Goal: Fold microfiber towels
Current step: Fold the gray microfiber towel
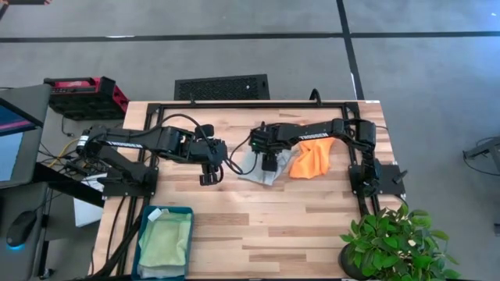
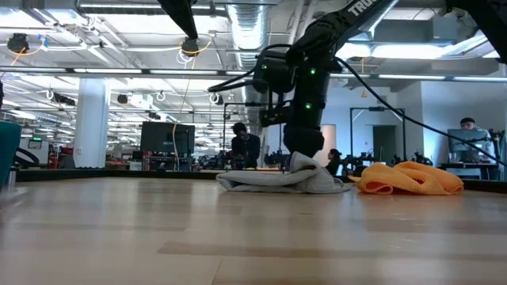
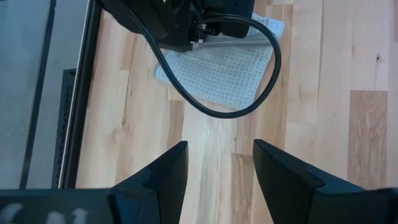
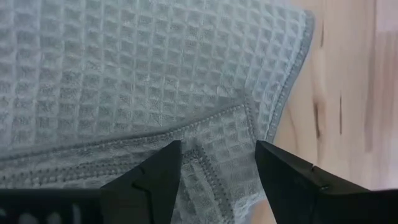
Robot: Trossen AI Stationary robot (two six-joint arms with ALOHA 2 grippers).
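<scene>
Towels, at least four showing. One grey-blue towel (image 1: 262,168) is lying rumpled at the centre of the tabletop (image 1: 266,226); one orange towel (image 1: 311,160) is lying bunched just to its right in the overhead frame; one light green towel (image 1: 166,242) and a pale grey one are sitting in the teal bin (image 1: 142,243) at lower left.

Claws, two. The right claw (image 1: 270,164) is hovering directly over the grey-blue towel, fingers spread, gripping nothing. The left claw (image 1: 207,176) is waiting left of centre, over bare wood near that towel, fingers likewise spread and empty.

Overhead frame only: the towels in the bin and the potted plant (image 1: 387,246) at lower right.

Table-level frame only: the grey-blue towel (image 2: 277,180) is showing as a low heap with a raised fold under the dark arm, and the orange towel (image 2: 408,178) is showing as a separate mound at right of centre, the two near but whether touching cannot be told. Three persons are in the room behind.

Right wrist frame only: the waffle weave and stitched hem of the grey-blue towel (image 4: 155,81), one layer overlapping another, its corner meeting bare wood at upper right, the right claw (image 4: 217,168) poised just above.

Left wrist frame only: the towel (image 3: 227,71) in the upper centre, partly covered by the other arm's black housing and a looping cable (image 3: 249,102), with the left claw (image 3: 217,165) over wood.
</scene>
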